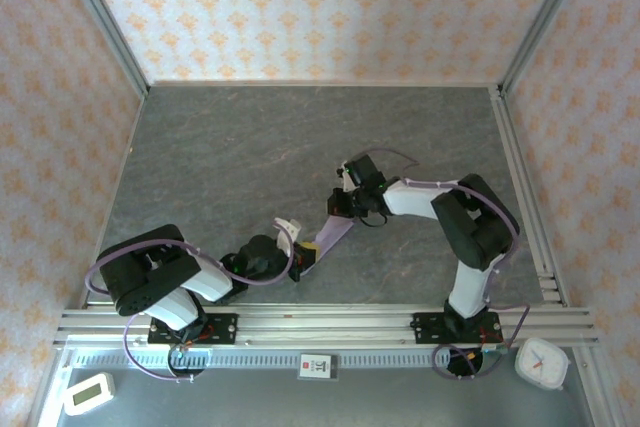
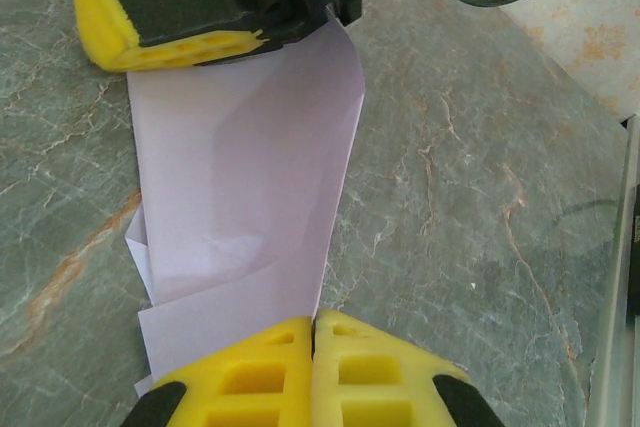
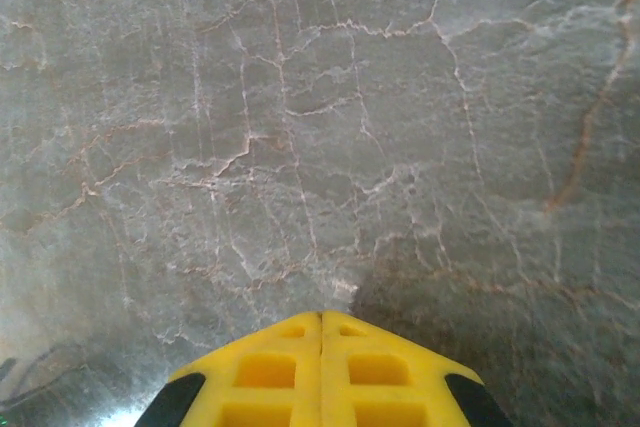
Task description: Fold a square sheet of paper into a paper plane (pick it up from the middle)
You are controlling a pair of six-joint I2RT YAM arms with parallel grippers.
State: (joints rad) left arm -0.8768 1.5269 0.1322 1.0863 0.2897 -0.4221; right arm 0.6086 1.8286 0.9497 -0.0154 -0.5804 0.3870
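Your left pincer (image 2: 314, 319) is clamping its two yellow fingers together on the near end of the lilac paper (image 2: 245, 177). In the left wrist view the seam between the fingers is showing no gap, and the paper's right edge is running straight into it. Your right pincer (image 3: 321, 315) is also standing shut, its yellow fingers pressing flat against each other above the grey marbled bench (image 3: 300, 127). In the left wrist view one yellow pad (image 2: 150, 39) of that right pincer is sitting at the paper's far end, and the paper's top edge is disappearing behind it. Whether the paper is actually pinched there, I cannot tell.

The paper is showing as a long folded strip with more than one layer. A lower flap is poking out at its near left corner, a soft crease is slanting across the top layer, and the right edge is angling inward toward your left pincer.

From the top camera you are seeing the strip stretching diagonally between the two pincers, over the near half of the bench, with its near end toward the left arm and its far end toward the right arm. Whether it is resting flat on the bench or hanging just above it is not clear.

On the ledge in front of the arm bases, a white timer (image 1: 88, 393) is sitting at the left and a white clock (image 1: 541, 362) at the right, both well apart from the paper.
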